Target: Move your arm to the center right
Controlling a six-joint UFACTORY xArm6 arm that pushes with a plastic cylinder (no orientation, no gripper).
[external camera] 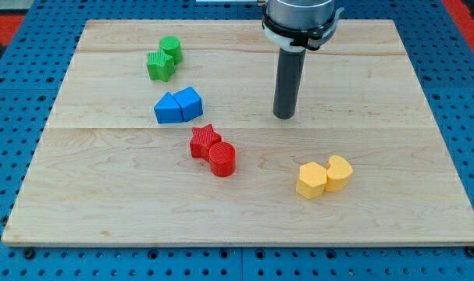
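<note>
My tip (283, 116) rests on the wooden board (393, 156), right of the board's middle and toward the view's top. It touches no block. Two blue blocks (178, 105) lie to its left. A red star (204, 141) and a red cylinder (222, 159) lie below and left of it. Two yellow blocks (323, 177) lie below and slightly right of it. A green star (159, 65) and a green cylinder (171, 49) sit at the view's top left.
The board lies on a blue pegboard surface (18, 109). The arm's grey body (299, 16) hangs over the board's top edge.
</note>
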